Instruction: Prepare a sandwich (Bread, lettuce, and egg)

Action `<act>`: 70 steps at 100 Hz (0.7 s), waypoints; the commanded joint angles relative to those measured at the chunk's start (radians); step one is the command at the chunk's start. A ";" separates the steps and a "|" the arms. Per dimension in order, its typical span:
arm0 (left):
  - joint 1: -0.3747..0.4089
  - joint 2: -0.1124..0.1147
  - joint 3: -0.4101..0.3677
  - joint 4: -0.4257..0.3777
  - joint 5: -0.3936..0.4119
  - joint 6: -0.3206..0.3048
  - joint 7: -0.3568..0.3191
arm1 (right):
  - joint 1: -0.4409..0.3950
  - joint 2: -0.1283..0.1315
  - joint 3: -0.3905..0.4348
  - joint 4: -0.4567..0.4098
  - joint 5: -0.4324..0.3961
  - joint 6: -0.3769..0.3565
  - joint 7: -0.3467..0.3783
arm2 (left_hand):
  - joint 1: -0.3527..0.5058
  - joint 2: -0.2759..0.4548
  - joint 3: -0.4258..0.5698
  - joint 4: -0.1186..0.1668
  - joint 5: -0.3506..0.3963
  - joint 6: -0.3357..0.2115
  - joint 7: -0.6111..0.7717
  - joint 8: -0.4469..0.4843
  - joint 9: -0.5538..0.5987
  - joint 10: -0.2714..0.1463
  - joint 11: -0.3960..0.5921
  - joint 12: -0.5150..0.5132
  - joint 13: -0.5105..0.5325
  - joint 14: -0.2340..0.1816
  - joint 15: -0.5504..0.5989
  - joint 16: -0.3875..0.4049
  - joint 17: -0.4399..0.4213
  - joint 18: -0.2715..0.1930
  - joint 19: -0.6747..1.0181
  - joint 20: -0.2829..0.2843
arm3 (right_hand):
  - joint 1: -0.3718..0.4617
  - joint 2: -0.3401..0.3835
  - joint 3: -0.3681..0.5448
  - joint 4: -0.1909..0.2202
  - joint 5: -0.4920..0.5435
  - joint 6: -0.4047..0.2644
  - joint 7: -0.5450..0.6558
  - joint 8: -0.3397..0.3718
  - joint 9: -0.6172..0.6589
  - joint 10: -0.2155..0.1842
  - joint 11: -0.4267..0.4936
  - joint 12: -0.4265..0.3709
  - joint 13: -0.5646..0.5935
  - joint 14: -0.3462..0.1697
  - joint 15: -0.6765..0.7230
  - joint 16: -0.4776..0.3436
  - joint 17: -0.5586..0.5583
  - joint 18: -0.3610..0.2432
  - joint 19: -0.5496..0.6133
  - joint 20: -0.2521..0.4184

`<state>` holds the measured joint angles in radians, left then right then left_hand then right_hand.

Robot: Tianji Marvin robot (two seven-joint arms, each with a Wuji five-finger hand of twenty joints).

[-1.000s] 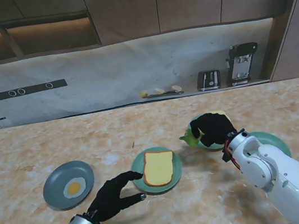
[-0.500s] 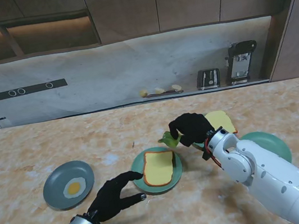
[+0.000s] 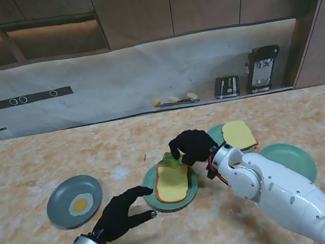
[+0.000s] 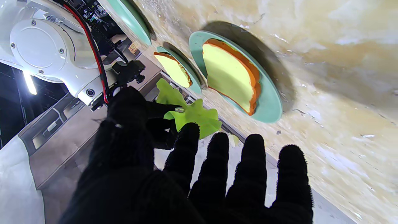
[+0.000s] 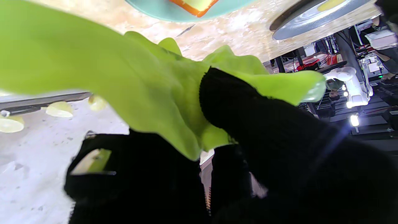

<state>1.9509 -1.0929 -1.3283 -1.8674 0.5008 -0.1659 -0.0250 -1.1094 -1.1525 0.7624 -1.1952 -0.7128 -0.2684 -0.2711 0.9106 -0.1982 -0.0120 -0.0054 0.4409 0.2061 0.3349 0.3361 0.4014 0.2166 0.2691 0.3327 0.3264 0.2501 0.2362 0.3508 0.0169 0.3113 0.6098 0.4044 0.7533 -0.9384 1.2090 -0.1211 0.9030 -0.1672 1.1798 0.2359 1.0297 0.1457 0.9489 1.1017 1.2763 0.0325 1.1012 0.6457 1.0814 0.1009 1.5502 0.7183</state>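
The right hand (image 3: pixel 192 146) holds a green lettuce leaf (image 3: pixel 171 159) near the middle of the stand's frame. Its black fingers (image 5: pixel 236 102) are closed on the leaf, and in the right wrist view the lettuce fills about a third of the picture. The leaf hangs over the far edge of a bread slice (image 3: pixel 173 183), which lies flat on a teal plate (image 3: pixel 152 199) in the lower middle of the frame. I cannot tell if the leaf touches the bread.

The left hand (image 3: pixel 120 211) is at the lower left of the frame, just beside the near left rim of this plate, low over the marble desk (image 3: pixel 63 156). Its fingers (image 4: pixel 253 161) are spread apart and hold nothing.

A grey plate (image 3: pixel 61 203) with a fried egg (image 3: pixel 80 204) sits at the left of the frame, well apart from the bread. A second bread slice (image 3: pixel 239 134) lies on another teal plate to the right of the middle, and one more teal plate (image 3: pixel 295 160) is right of it, partly hidden by the right arm.
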 commanded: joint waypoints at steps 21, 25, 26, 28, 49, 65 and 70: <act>0.017 -0.003 -0.011 -0.009 0.007 -0.010 -0.005 | 0.024 -0.026 -0.048 0.023 0.013 -0.021 0.005 | 0.000 0.030 -0.009 -0.023 0.013 -0.019 -0.001 0.013 -0.031 -0.009 -0.008 0.000 -0.029 -0.007 -0.002 0.010 -0.014 -0.004 0.007 0.022 | 0.041 0.026 -0.015 0.006 0.040 -0.040 0.074 -0.020 0.011 -0.005 0.022 -0.493 -0.008 0.065 -0.018 0.021 -0.010 -0.072 -0.009 0.021; 0.019 -0.003 -0.013 -0.009 0.008 -0.010 -0.004 | 0.026 -0.026 -0.053 0.026 0.016 -0.025 0.008 | 0.000 0.031 -0.009 -0.023 0.013 -0.021 -0.001 0.013 -0.030 -0.009 -0.007 0.000 -0.028 -0.007 -0.001 0.010 -0.015 -0.004 0.007 0.022 | 0.041 0.027 -0.016 0.006 0.040 -0.045 0.076 -0.024 0.010 -0.007 0.023 -0.497 -0.010 0.065 -0.018 0.021 -0.014 -0.073 -0.010 0.021; 0.019 -0.003 -0.014 -0.009 0.008 -0.010 -0.004 | 0.026 -0.026 -0.055 0.027 0.017 -0.027 0.009 | 0.000 0.031 -0.009 -0.023 0.013 -0.021 -0.001 0.013 -0.030 -0.008 -0.007 0.000 -0.028 -0.007 -0.001 0.010 -0.015 -0.004 0.007 0.022 | 0.041 0.028 -0.017 0.006 0.039 -0.044 0.077 -0.025 0.009 -0.008 0.024 -0.498 -0.012 0.067 -0.017 0.021 -0.016 -0.073 -0.009 0.021; 0.020 -0.003 -0.014 -0.009 0.008 -0.010 -0.004 | 0.027 -0.025 -0.058 0.028 0.018 -0.029 0.013 | 0.000 0.030 -0.009 -0.023 0.013 -0.021 0.000 0.013 -0.030 -0.008 -0.007 0.000 -0.027 -0.007 -0.001 0.010 -0.014 -0.004 0.007 0.022 | 0.041 0.027 -0.017 0.007 0.038 -0.042 0.079 -0.027 0.007 -0.009 0.027 -0.500 -0.015 0.069 -0.015 0.022 -0.020 -0.073 -0.007 0.022; 0.024 -0.003 -0.019 -0.011 0.006 -0.012 -0.004 | 0.039 -0.020 -0.103 0.060 0.018 -0.058 0.045 | -0.001 0.031 -0.009 -0.023 0.014 -0.021 -0.001 0.013 -0.029 -0.007 -0.007 0.000 -0.028 -0.008 -0.002 0.009 -0.015 -0.005 0.006 0.022 | 0.033 0.026 -0.011 0.009 0.029 -0.059 0.089 -0.029 -0.009 -0.030 0.034 -0.516 -0.046 0.069 -0.011 0.019 -0.059 -0.075 -0.002 0.017; 0.026 -0.003 -0.023 -0.011 0.007 -0.015 -0.005 | 0.046 -0.018 -0.126 0.081 0.012 -0.066 0.048 | -0.001 0.031 -0.009 -0.023 0.014 -0.021 -0.001 0.013 -0.029 -0.009 -0.008 0.000 -0.028 -0.007 -0.002 0.009 -0.015 -0.005 0.006 0.022 | 0.031 0.032 -0.017 0.001 0.021 -0.066 0.089 -0.027 -0.021 -0.043 0.039 -0.528 -0.070 0.071 -0.009 0.017 -0.092 -0.075 0.002 0.010; 0.026 -0.003 -0.024 -0.011 0.006 -0.016 -0.005 | 0.047 -0.017 -0.131 0.086 0.009 -0.069 0.050 | 0.001 0.031 -0.009 -0.023 0.019 -0.019 0.001 0.014 -0.027 -0.008 -0.007 0.000 -0.027 -0.008 -0.001 0.010 -0.015 -0.005 0.006 0.022 | 0.033 0.031 -0.017 -0.001 0.016 -0.066 0.090 -0.024 -0.032 -0.047 0.041 -0.532 -0.083 0.072 -0.014 0.009 -0.103 -0.078 -0.001 0.003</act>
<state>1.9678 -1.0937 -1.3508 -1.8734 0.5059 -0.1785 -0.0168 -1.0554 -1.1679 0.6401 -1.1175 -0.6956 -0.3303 -0.2381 0.9107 -0.1982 -0.0120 -0.0054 0.4409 0.2060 0.3350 0.3361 0.4014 0.2166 0.2691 0.3327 0.3264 0.2501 0.2362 0.3508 0.0167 0.3113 0.6098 0.4044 0.7539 -0.9272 1.1956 -0.1211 0.9015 -0.2035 1.2001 0.2027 1.0186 0.1057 0.9543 1.1016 1.2099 0.0481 1.0921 0.6457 1.0010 0.1053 1.5438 0.7184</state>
